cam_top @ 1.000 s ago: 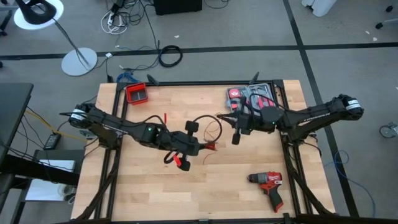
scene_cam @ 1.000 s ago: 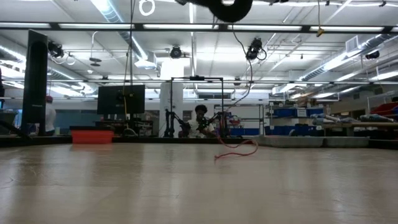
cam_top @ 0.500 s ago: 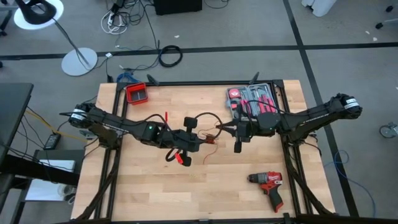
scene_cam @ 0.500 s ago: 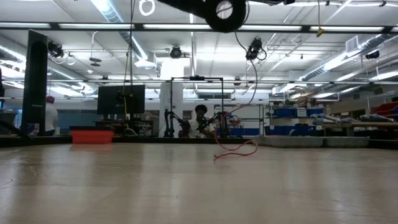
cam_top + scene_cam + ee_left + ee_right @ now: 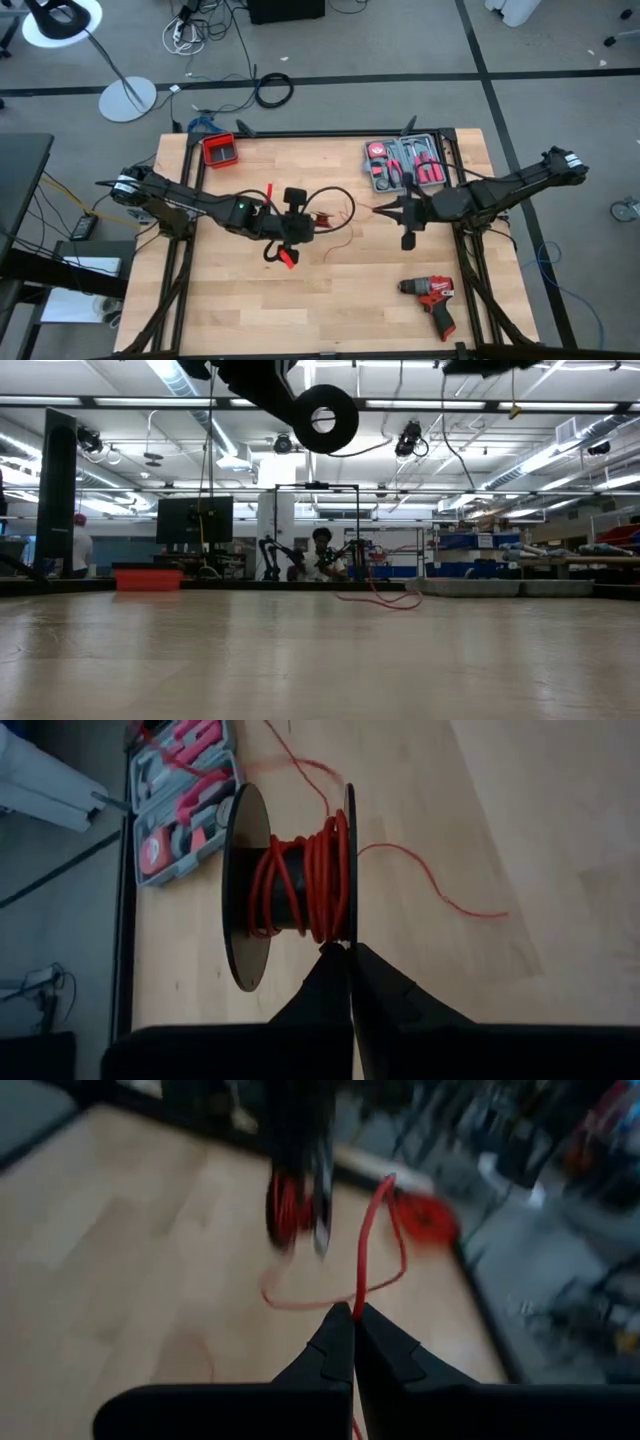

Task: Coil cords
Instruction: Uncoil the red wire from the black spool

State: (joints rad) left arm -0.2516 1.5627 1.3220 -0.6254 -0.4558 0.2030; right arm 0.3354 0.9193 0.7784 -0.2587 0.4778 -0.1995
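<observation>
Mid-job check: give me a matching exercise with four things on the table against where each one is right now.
Things:
1. spool
2. red wire
3. drill
4. red box

Places:
A. lying alone on the wood, on the right arm's side
B. pinched in the shut right gripper
C. at a table corner on the left arm's side
D. held by its rim in the shut left gripper

Pairs: 1-D; 2-B; 3-A; 4-C

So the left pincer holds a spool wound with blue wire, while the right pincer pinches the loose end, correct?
Not quite: the wire on the spool is red, not blue, as the left wrist view shows. The left pincer does grip the spool's rim, and the right pincer pinches the loose red strand.
</observation>
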